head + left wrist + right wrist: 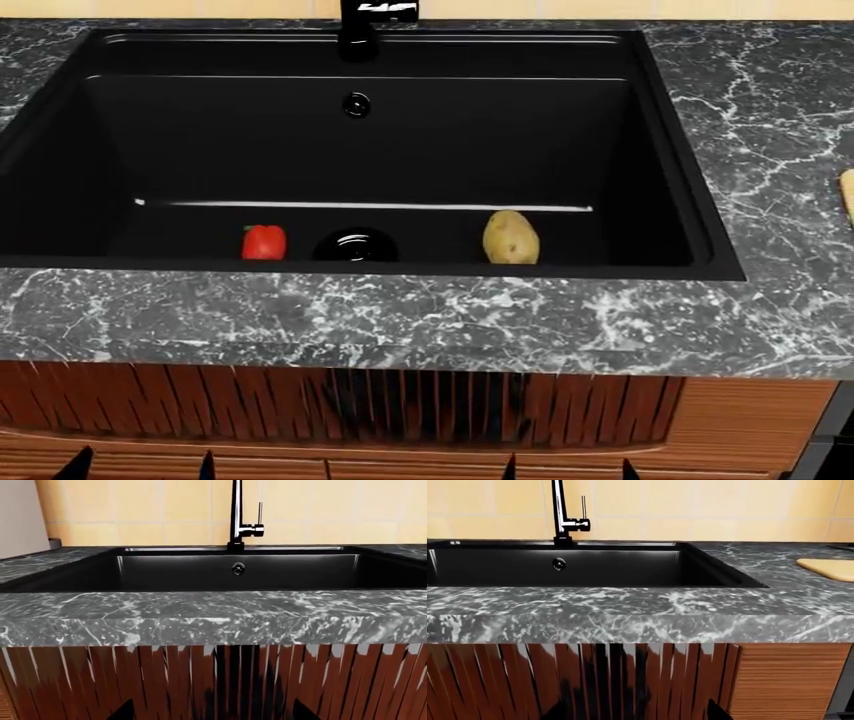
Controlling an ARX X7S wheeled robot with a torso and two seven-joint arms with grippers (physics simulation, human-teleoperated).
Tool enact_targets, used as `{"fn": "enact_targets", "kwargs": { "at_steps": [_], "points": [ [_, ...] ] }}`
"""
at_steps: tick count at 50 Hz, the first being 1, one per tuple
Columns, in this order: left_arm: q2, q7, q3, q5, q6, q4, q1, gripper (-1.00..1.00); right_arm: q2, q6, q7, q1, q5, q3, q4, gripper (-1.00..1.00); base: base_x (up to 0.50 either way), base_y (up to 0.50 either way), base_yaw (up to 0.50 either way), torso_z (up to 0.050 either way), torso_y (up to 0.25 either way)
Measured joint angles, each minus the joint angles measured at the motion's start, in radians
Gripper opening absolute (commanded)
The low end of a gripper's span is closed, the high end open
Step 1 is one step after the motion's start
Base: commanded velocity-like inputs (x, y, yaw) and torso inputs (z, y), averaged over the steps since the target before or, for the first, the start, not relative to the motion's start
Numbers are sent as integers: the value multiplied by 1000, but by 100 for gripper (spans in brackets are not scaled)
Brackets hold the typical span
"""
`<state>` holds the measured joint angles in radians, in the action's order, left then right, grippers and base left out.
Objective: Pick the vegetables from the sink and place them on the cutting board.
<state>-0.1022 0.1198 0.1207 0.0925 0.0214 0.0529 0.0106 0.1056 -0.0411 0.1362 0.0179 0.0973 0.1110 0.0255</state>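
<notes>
Lighting: even, bright, diffuse | Glare: pale streak along the back wall of the deep matte black sink (400, 140); highlights on the glossy black faucet (237, 515) | Shadows: faint, darkest at the basin floor | Rendering: sharp, no blur; jagged smeared stripes on the reddish-brown slatted wooden cabinet front (200, 680) under the grey marbled bench (400, 320)

Only dark pointed tips poke up along the bottom edge of the head frame, two at lower left, two at lower right, with neither arm nor either tool's state readable.
</notes>
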Motion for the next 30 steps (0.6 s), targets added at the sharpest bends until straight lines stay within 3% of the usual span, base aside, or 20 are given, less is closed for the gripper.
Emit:
{"fn": "enact_targets", "kwargs": {
  "at_steps": [5,10,19,30],
  "points": [
    [-14,5,-2,34,93,76,-31,100,19,-58,10,13,22,-10,71,100,0,0,0,0,0],
    [-56,8,-31,95,311,205,-139,100,72,-236,13,87,73,-45,218,100,0,0,0,0,0],
    [-156,5,-118,225,714,416,-347,100,201,-644,2,325,223,-156,434,100,0,0,0,0,0],
    [-255,-8,-199,338,1061,518,-585,100,337,-1026,-24,643,363,-219,524,100,0,0,0,0,0]
  ]
}}
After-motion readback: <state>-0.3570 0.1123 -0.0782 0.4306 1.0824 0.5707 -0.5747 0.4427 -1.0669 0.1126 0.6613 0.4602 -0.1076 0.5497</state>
